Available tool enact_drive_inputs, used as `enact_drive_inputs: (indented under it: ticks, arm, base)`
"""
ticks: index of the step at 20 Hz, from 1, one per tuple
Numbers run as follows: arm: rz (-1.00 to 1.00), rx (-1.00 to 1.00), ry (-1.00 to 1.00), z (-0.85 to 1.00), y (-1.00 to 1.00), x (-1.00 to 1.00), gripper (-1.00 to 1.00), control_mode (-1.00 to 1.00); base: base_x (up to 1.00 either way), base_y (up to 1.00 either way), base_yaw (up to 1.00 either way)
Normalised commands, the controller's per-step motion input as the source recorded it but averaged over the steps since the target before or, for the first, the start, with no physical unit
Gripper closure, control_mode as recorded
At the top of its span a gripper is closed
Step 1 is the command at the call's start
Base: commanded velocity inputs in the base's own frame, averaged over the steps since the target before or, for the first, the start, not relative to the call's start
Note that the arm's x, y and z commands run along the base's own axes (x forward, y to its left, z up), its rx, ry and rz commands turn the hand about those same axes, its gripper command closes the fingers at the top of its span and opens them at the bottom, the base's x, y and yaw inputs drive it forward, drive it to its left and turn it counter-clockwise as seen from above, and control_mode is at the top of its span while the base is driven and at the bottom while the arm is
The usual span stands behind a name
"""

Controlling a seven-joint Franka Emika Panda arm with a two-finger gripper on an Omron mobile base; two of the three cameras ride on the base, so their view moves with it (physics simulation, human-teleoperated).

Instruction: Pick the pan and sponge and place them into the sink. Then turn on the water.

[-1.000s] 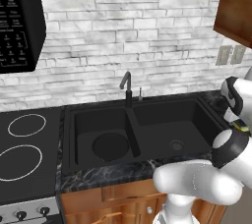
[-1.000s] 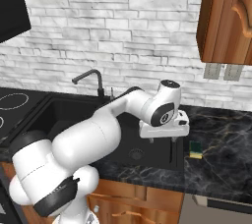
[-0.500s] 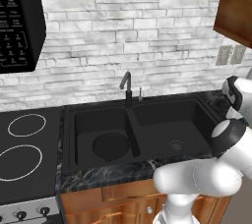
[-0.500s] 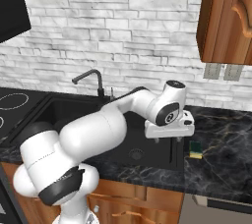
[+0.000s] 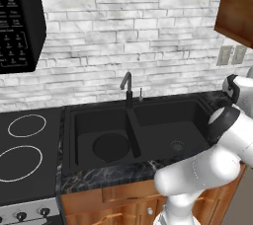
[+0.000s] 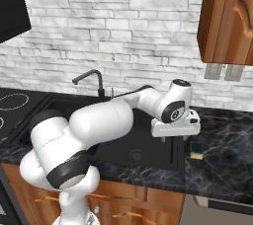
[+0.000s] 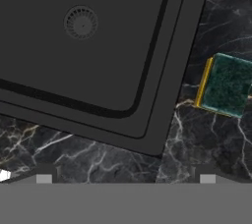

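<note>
The black pan (image 5: 111, 147) lies flat in the left basin of the sink (image 5: 163, 120). On the marble counter just right of the sink's rim (image 7: 170, 80) rests the sponge (image 6: 196, 150), green top up, seen at the right in the hand view as the sponge (image 7: 225, 85). My gripper (image 6: 174, 139) hangs open and empty over the sink's right edge, a little left of the sponge and above it. The sponge is off to the right of the line between my fingertips (image 7: 44, 176). No water runs from the faucet (image 5: 127, 88).
Stove burners (image 5: 24, 125) lie left of the sink, with a microwave (image 5: 17, 21) above them. Wall outlets (image 6: 220, 72) and a wooden cabinet (image 6: 227, 17) stand over the right counter (image 6: 227, 140). My arm (image 6: 113, 120) spans the sink.
The hand has drifted to the right over the sink's right basin, closer to the sponge. The jaws stayed open and the pan and sponge have not moved.
</note>
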Motion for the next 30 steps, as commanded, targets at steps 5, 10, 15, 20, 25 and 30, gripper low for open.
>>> enact_drive_inputs:
  ticks: [5, 10, 15, 20, 25, 30]
  arm:
    - [0.0, 0.0, 0.03, -0.12, -0.25, 0.13, -1.0, -1.0]
    - [0.0, 0.01, 0.03, -0.12, -0.26, 0.16, -1.0, -1.0]
    - [0.0, 0.0, 0.04, -0.05, -0.21, 0.2, -1.0, -1.0]
    - [0.0, 0.01, 0.05, -0.01, -0.24, 0.16, -1.0, -1.0]
    - [0.0, 0.01, 0.06, -0.05, -0.24, 0.16, -1.0, -1.0]
    - [0.0, 0.03, 0.06, -0.13, -0.24, 0.17, -1.0, -1.0]
  base:
    - [0.0, 0.0, 0.0]
    - [0.0, 0.0, 0.0]
    - [0.0, 0.0, 0.0]
    - [0.0, 0.0, 0.0]
    - [0.0, 0.0, 0.0]
    - [0.0, 0.0, 0.0]
